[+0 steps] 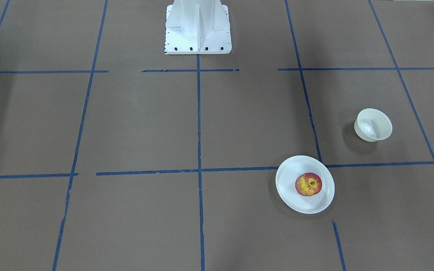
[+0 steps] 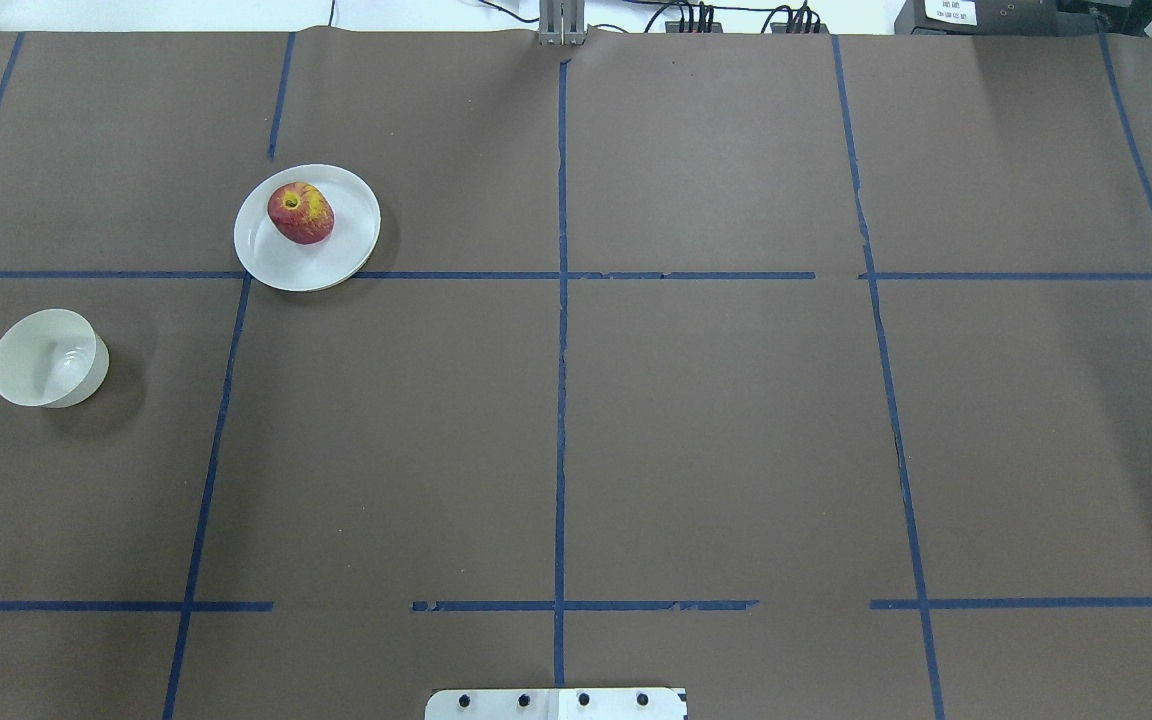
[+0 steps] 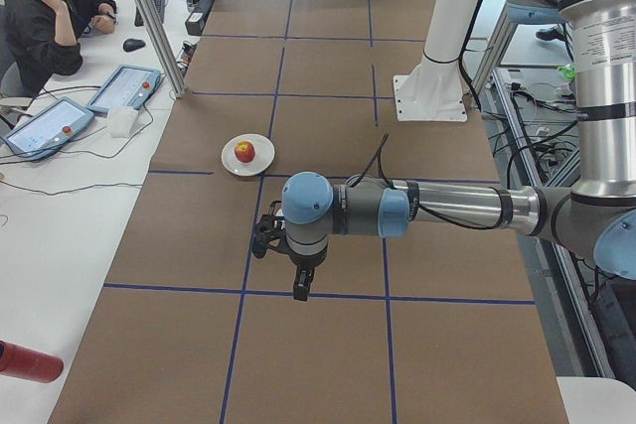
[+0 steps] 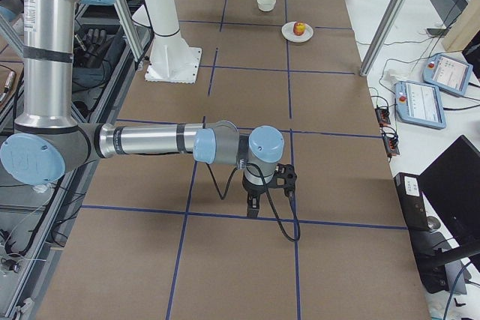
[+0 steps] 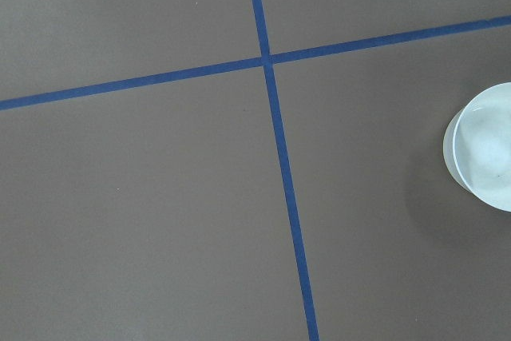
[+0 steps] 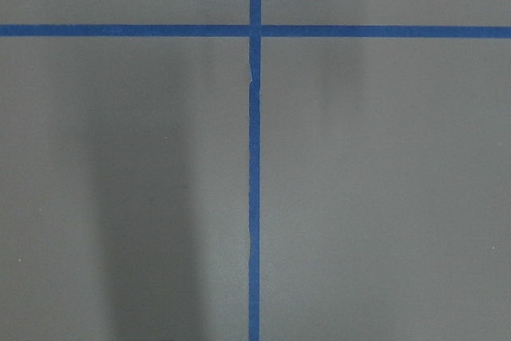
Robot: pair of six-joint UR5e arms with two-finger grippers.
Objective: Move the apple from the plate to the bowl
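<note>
The apple, red with yellow streaks, sits on the flat white plate at the far left of the overhead view. It also shows in the front view on the plate. The small deep white bowl stands empty, nearer and further left; its rim shows at the right edge of the left wrist view. My left gripper hangs high over the table, nearer than the plate, and I cannot tell if it is open. My right gripper hangs far from the bowl; its state is also unclear.
Brown table paper carries a grid of blue tape lines. The white robot base stands at the middle of the robot's edge. A person sits at a side desk with tablets. A red can lies beside the table.
</note>
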